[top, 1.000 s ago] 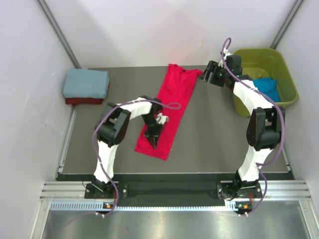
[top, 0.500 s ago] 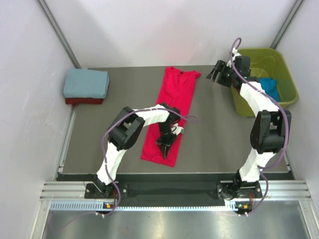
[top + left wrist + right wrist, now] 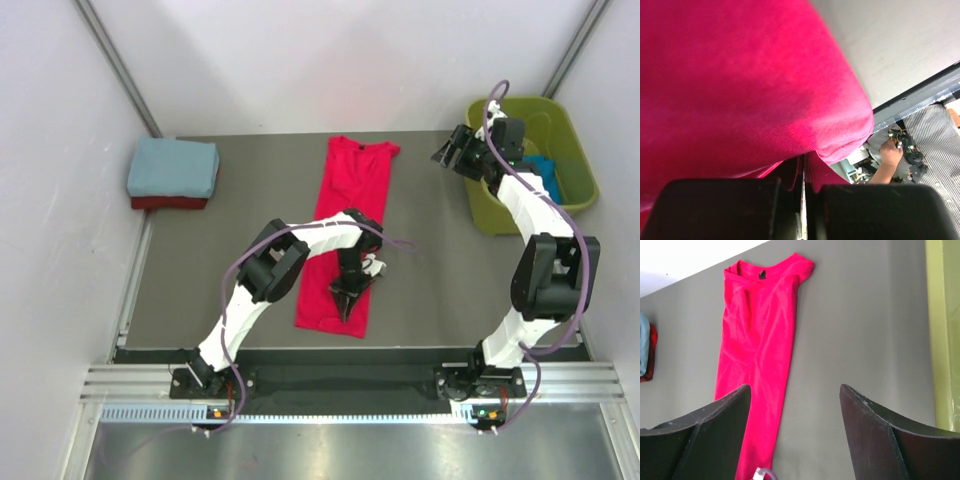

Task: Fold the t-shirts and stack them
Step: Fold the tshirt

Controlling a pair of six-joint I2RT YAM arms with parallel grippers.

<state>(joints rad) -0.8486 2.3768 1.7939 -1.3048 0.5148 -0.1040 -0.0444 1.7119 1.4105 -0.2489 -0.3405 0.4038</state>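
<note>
A bright red t-shirt (image 3: 345, 210) lies as a long folded strip down the middle of the table, collar at the far end; it also shows in the right wrist view (image 3: 757, 355). My left gripper (image 3: 347, 298) is shut on its near end, and the red cloth (image 3: 740, 85) fills the left wrist view. My right gripper (image 3: 448, 153) is open and empty, raised beside the tub. A dusty blue-grey t-shirt (image 3: 173, 166) lies folded on a dark red t-shirt (image 3: 168, 203) at the far left. A bright blue t-shirt (image 3: 545, 175) is in the tub.
The olive-green plastic tub (image 3: 565, 120) stands at the far right, its rim in the right wrist view (image 3: 940, 340). White walls enclose the table on three sides. A metal rail (image 3: 340, 385) runs along the near edge.
My left gripper has dragged the red shirt's near end toward the right and nearer, straightening the strip. My right gripper has moved right, toward the tub.
</note>
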